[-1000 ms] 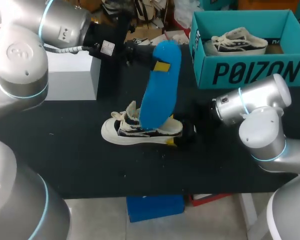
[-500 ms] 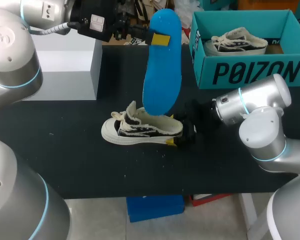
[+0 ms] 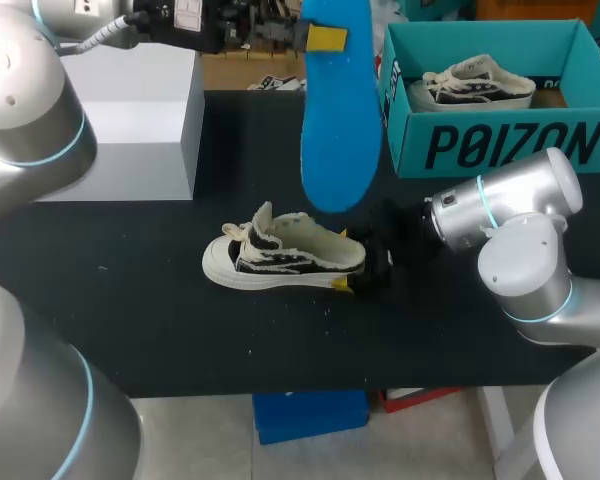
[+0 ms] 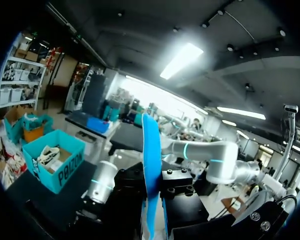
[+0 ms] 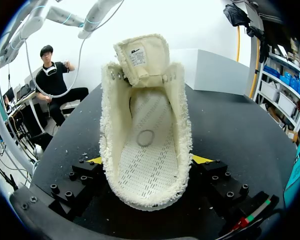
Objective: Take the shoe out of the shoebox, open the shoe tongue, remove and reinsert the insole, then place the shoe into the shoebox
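Left gripper [image 3: 325, 38], top centre, clenched on blue insole [image 3: 338, 130] hanging just above shoe [image 3: 285, 255], apart. Shoe upright mid-frame, tongue open, heel grasped by right gripper [image 3: 358, 280]. Shoebox [image 3: 500, 145] upper right, second shoe [image 3: 475, 82] inside.

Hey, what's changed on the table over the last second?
The left gripper, shut on the blue insole, lifted it out of the shoe; it now hangs clear above. The shoe stayed on the table, its heel in the right gripper; the shoebox and the other shoe did not move.
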Tool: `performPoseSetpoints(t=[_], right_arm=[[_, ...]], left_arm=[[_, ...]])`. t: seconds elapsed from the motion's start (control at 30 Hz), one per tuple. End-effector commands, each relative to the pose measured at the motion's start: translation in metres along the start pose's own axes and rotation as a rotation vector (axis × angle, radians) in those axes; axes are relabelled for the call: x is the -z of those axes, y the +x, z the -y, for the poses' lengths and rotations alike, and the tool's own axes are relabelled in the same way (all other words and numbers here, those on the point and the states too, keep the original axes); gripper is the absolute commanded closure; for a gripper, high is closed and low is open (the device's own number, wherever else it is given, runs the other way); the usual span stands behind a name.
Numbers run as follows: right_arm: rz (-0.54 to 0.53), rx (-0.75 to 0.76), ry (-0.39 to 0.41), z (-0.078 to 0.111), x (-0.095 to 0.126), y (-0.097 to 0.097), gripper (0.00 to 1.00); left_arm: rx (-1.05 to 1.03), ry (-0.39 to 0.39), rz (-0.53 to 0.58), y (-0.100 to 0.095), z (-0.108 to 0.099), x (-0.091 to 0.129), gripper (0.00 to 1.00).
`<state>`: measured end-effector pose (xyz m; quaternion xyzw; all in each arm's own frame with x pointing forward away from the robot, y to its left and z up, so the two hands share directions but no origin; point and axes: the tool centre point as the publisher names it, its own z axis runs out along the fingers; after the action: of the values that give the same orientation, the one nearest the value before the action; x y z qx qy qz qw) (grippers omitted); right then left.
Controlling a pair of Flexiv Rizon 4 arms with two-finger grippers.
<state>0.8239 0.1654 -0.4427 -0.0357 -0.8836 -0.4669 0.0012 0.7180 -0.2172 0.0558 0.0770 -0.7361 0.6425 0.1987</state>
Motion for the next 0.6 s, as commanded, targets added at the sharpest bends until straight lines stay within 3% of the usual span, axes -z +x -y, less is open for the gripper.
performPoseSetpoints(t=[0.03, 0.53, 0.57, 0.6], right_arm=[[0.002, -0.001, 0.001, 0.0028, -0.0029, 0.0014, 1.0], [0.002, -0.001, 0.001, 0.0028, -0.0029, 0.0014, 1.0], [0.002, -0.004, 0.015, 0.0034, 0.0001, 0.0018, 0.96], [-0.002, -0.007, 0.027, 0.0038, 0.0032, 0.0021, 0.58]], left_arm=[[-0.017, 0.005, 0.006, 0.0017, -0.001, -0.0016, 1.0], [-0.016, 0.013, -0.001, 0.0049, 0.0014, -0.0009, 1.0], [-0.016, 0.013, -0.001, 0.0049, 0.0014, -0.0009, 1.0], [-0.016, 0.013, -0.001, 0.0049, 0.0014, -0.0009, 1.0]])
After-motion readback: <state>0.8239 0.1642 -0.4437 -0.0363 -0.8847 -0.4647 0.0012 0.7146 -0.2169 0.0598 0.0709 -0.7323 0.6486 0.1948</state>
